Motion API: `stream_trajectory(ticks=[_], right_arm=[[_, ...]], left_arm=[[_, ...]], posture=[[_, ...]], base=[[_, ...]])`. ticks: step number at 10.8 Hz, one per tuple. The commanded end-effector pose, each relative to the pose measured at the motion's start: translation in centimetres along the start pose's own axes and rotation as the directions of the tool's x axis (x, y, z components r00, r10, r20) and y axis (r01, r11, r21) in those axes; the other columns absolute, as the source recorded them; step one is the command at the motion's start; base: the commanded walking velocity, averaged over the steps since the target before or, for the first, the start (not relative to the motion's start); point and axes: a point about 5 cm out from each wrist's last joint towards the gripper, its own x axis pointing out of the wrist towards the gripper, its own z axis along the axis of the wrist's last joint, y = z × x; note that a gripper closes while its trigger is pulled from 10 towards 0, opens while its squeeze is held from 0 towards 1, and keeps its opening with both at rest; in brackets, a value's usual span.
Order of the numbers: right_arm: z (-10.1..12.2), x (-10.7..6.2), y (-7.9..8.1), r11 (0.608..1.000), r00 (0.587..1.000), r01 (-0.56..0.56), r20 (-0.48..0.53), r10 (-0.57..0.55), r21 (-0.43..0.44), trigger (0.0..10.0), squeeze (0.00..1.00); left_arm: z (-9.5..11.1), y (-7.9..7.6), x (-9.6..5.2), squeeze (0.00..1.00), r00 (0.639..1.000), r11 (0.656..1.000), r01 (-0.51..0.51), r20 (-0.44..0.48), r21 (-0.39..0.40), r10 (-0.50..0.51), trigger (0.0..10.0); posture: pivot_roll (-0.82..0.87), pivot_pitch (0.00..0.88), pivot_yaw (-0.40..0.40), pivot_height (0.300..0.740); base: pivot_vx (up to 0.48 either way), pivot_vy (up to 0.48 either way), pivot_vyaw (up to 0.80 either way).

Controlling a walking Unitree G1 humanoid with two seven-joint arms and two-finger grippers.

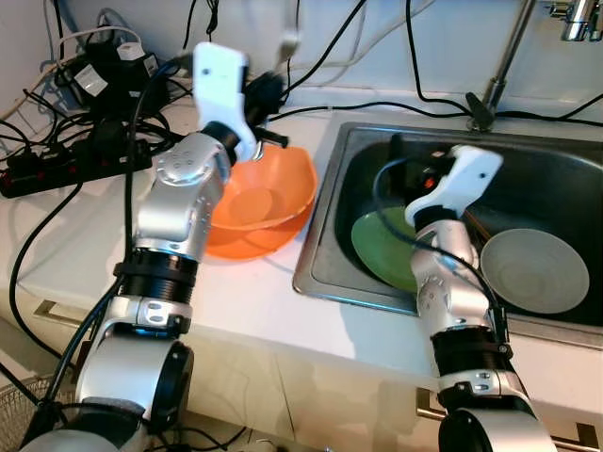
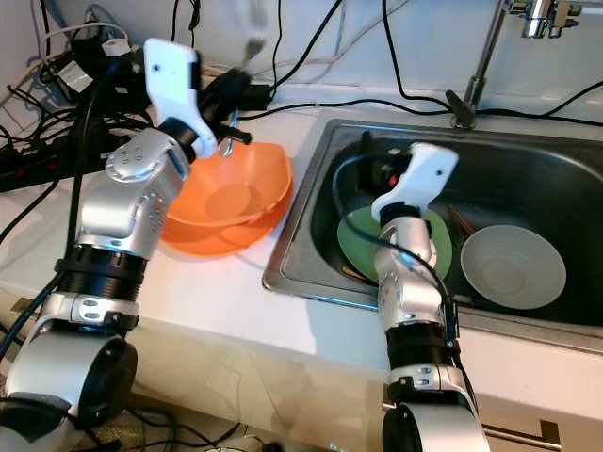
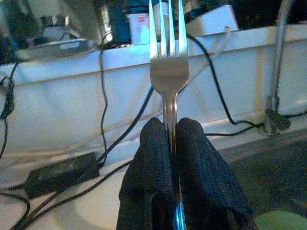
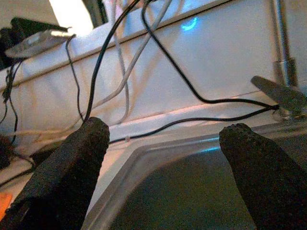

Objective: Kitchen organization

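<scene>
Holding a fork [image 3: 169, 76] upright, the left pincer [image 3: 171, 143] is clamped on its handle above the orange bowl [image 1: 268, 202], which sits on the white desk [image 1: 254, 301] just beside the sink [image 1: 325, 245]; the right pincer [image 4: 163, 143] hangs over the sink with its fingers wide apart and nothing between them; a green plate [image 2: 356, 235] and a grey bowl [image 1: 535, 271] lie in the basin; by my judgement the organising is only partly done, with the fork unplaced and the sink dishes still left to sort
</scene>
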Motion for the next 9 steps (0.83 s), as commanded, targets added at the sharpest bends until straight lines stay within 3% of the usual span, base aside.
stream_trajectory(ticks=[1,2,3,5,6,7,9], right_arm=[[2.0,0.8,0.5,0.998,0.998,-0.020,0.062,0.016,0.062,10.0,1.00],[2.9,1.1,0.6,0.997,0.996,-0.023,0.088,0.017,0.078,10.0,1.00],[4.7,1.5,0.9,0.990,0.991,-0.046,0.131,0.029,0.130,10.0,0.00],[6.4,1.6,2.3,0.966,0.981,-0.132,0.166,0.097,0.221,10.0,0.00],[6.8,1.3,3.5,0.926,0.966,-0.236,0.171,0.192,0.294,10.0,0.00],[6.9,1.0,4.1,0.899,0.954,-0.292,0.165,0.249,0.326,10.0,0.00],[6.3,0.4,4.7,0.884,0.946,-0.323,0.128,0.297,0.337,10.0,0.00]], left_arm=[[0.1,-0.6,-0.1,0.00,1.000,0.998,0.026,0.004,0.053,-0.026,10.0],[0.1,-0.9,-0.1,0.00,0.999,0.998,0.037,0.005,0.058,-0.037,10.0],[-0.1,-1.6,-0.1,0.00,0.999,0.997,0.054,0.001,0.061,-0.054,10.0],[-0.5,-2.8,-0.1,0.00,0.995,0.993,0.101,-0.011,0.056,-0.101,10.0],[-0.7,-3.4,0.0,0.00,0.991,0.990,0.132,-0.011,0.045,-0.131,10.0],[-0.7,-3.9,0.1,0.00,0.988,0.987,0.157,-0.009,0.042,-0.157,10.0],[-0.8,-5.1,0.0,0.00,0.973,0.971,0.229,-0.001,0.062,-0.230,10.0]], posture=[[0.05,0.000,0.091,0.740],[0.05,0.000,0.091,0.740],[0.04,0.000,0.095,0.740],[0.03,0.000,0.100,0.740],[0.03,0.000,0.100,0.740],[0.03,0.000,0.099,0.740],[0.03,0.000,0.095,0.740]], base=[[0.000,0.000,0.00],[0.000,0.000,0.00],[0.000,0.000,0.00],[0.000,0.000,0.00],[0.000,0.000,0.00],[0.000,0.000,0.00],[0.000,0.000,0.00]])
